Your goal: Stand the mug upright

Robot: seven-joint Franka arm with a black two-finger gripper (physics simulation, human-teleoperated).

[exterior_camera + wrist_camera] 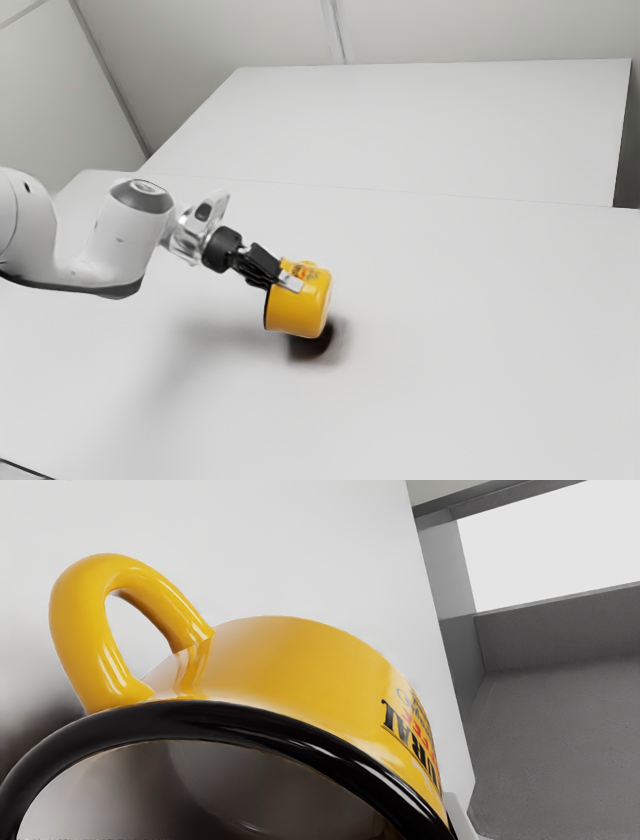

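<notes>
Exterior view: yellow mug (300,318) tipped over at the gripper (288,282)

The robot arm (120,245) comes in from the exterior view's left and leans down to the mug. The black gripper is right up at the mug's side. The gripper is closed on the mug and is holding it.

The mug is over the white table (450,340). It is not standing up. It is tipped on its side, with its open mouth toward the exterior view's left and its bottom toward the exterior view's right. A dark shadow (312,350) is under it. I cannot tell if the mug touches the table. Behind the table is a big pale flat part (430,120), and there is a pale wall (200,40) too.

In the wrist view, the mug is very close. Its round black rim (200,721) is near the camera, and I can see into the mug. The fat yellow handle (75,630) sticks out from one side. Around the mug from the handle are black letters (412,742) and small red ones (419,725). Past the table's edge are a gray floor (550,740) and a bright white patch (540,550).
</notes>
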